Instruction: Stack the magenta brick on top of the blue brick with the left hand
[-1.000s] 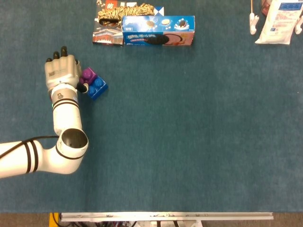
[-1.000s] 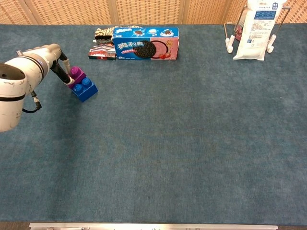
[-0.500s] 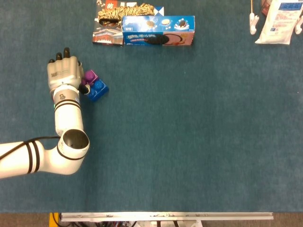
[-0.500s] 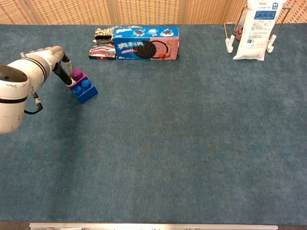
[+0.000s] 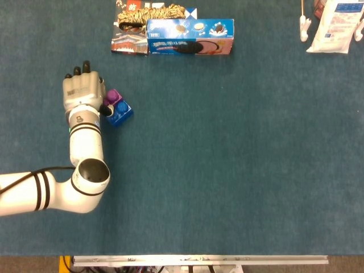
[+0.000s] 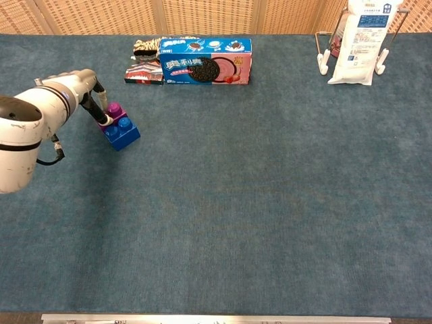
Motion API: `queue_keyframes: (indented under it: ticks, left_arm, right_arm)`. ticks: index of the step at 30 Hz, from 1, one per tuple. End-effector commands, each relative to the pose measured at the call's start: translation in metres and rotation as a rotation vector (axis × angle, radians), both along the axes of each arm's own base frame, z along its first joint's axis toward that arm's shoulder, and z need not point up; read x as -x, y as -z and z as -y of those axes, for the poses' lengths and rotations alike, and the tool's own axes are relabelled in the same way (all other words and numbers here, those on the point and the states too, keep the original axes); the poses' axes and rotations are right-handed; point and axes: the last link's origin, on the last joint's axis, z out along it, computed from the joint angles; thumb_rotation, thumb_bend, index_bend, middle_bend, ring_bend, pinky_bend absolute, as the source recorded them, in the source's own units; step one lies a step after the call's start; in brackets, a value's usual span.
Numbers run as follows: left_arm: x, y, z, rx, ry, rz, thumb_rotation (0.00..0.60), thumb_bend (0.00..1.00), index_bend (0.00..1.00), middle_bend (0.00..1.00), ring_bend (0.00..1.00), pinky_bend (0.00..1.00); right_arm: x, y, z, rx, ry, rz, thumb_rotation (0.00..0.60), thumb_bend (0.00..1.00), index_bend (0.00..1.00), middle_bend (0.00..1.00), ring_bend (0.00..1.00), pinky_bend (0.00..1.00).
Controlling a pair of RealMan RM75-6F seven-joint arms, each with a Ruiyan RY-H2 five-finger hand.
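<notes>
The magenta brick (image 5: 114,95) sits on the left part of the blue brick (image 5: 120,112), which rests on the table at the far left. In the chest view the magenta brick (image 6: 114,111) stands on the blue brick (image 6: 123,131), slightly tilted. My left hand (image 5: 83,91) is right beside them on their left, its fingers (image 6: 95,102) gripping the magenta brick. The fingers at the magenta brick show plainly in the chest view. My right hand shows in neither view.
A blue cookie box (image 5: 190,37) and a striped packet (image 5: 149,14) lie at the back behind the bricks. A white bag in a stand (image 6: 360,40) is at the back right. The table's front edge (image 5: 199,259) runs along the bottom.
My left hand has shifted a little to the right, and the magenta and blue bricks have slid right with it.
</notes>
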Motion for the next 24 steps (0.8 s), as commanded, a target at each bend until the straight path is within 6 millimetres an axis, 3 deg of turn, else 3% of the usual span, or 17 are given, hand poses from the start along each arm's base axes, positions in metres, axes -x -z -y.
queue_keyframes:
  ticks: [1,7,17,24]
  left_arm:
    - [-0.001,0.001,0.001,0.003,0.003,0.002,0.6,0.34,0.59,0.0,0.0,0.1]
    - [-0.002,-0.002,0.004,-0.005,0.016,0.013,0.6,0.34,0.5,0.0,0.0,0.1]
    - [-0.002,-0.014,0.017,-0.011,0.025,0.056,0.6,0.34,0.11,0.0,0.0,0.1]
    - [-0.002,-0.034,0.03,-0.044,0.031,0.135,0.6,0.34,0.08,0.0,0.0,0.1]
  right_arm:
    - [0.0,0.0,0.0,0.002,0.0,0.0,0.6,0.0,0.18,0.24,0.17,0.31]
    - [0.0,-0.001,-0.001,0.004,0.001,0.0,0.6,0.0,0.18,0.24,0.17,0.31]
    - [-0.001,0.001,0.0,-0.002,-0.001,-0.006,0.6,0.0,0.18,0.24,0.17,0.3]
    - [-0.001,0.001,-0.001,-0.001,0.0,-0.008,0.6,0.0,0.18,0.24,0.17,0.31]
